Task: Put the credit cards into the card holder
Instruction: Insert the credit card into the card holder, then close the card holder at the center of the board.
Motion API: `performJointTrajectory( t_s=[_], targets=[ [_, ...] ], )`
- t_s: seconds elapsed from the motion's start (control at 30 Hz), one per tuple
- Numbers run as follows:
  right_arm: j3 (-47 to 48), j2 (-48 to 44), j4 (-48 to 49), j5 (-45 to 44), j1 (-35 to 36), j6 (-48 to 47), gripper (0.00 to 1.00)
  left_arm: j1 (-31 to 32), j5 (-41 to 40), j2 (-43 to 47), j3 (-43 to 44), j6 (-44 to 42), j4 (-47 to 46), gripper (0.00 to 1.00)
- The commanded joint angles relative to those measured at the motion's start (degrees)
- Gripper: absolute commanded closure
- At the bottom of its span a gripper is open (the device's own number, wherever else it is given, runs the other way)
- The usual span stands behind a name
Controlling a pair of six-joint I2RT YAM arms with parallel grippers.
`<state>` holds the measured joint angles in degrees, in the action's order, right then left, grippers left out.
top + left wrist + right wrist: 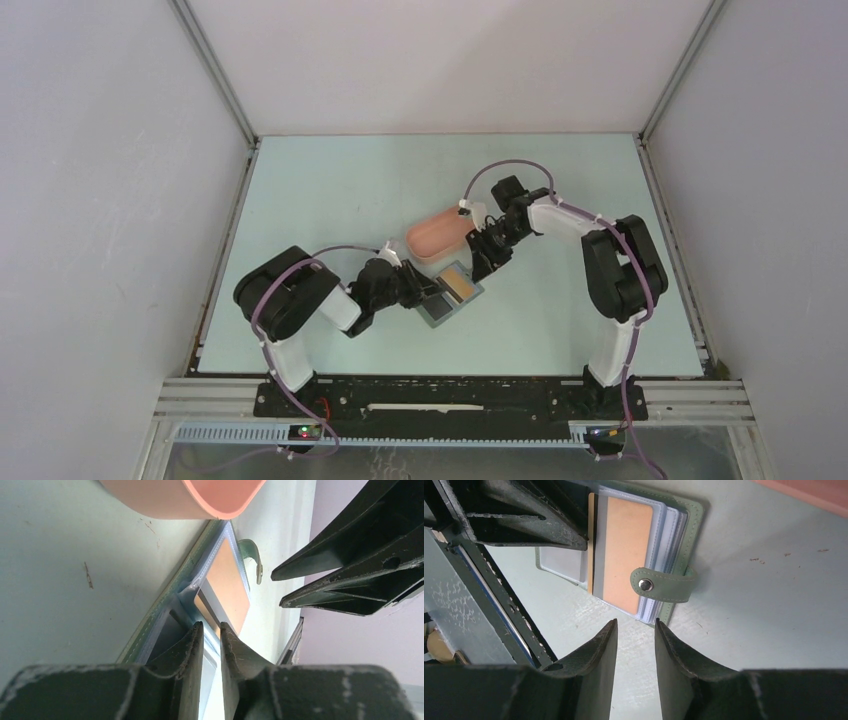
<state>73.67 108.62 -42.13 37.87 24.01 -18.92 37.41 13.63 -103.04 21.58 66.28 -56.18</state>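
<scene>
Card holder (695,530) lies open and flat near the middle of the table (330,200), strap with snap (664,585) folded over its right edge. An orange-tan card (626,550) sits in the top clear sleeve, with a second tan edge showing just left of it. Left claw (210,630) is down on the holder's near-left page, fingertips a thin gap apart; I cannot tell whether a sleeve edge is caught between them. Right claw (635,627) hovers just beside the strap, spread, with only table visible between its fingers. Pink tray (437,238) sits just behind the holder. The surface is pale green with a few small scuffs (88,575). Grey walls (100,200) close three sides. The holder is well apart from every table edge, and a broad stretch of table runs to the far wall.
</scene>
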Motion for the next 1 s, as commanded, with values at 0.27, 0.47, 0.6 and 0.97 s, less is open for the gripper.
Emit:
performJointTrajectory(
  t_s=[0.27,0.47,0.6,0.97],
  targets=[
    [0.8,3.4,2.2,-0.3,0.4,2.5,0.62,0.0,0.1,-0.6,1.0,-3.2,4.5,0.83],
    [1.6,5.8,0.6,-0.2,1.4,2.4,0.66,0.1,0.8,-1.8,2.5,-3.3,4.6,0.88],
    [2.3,6.4,-0.8,0.9,2.7,1.9,0.72,0.1,0.9,-2.5,3.7,-3.6,4.7,0.89],
    [2.4,1.8,-2.5,0.4,1.0,0.5,0.64,-0.5,0.9,1.6,4.5,-7.0,10.2,0.85]
  ],
)
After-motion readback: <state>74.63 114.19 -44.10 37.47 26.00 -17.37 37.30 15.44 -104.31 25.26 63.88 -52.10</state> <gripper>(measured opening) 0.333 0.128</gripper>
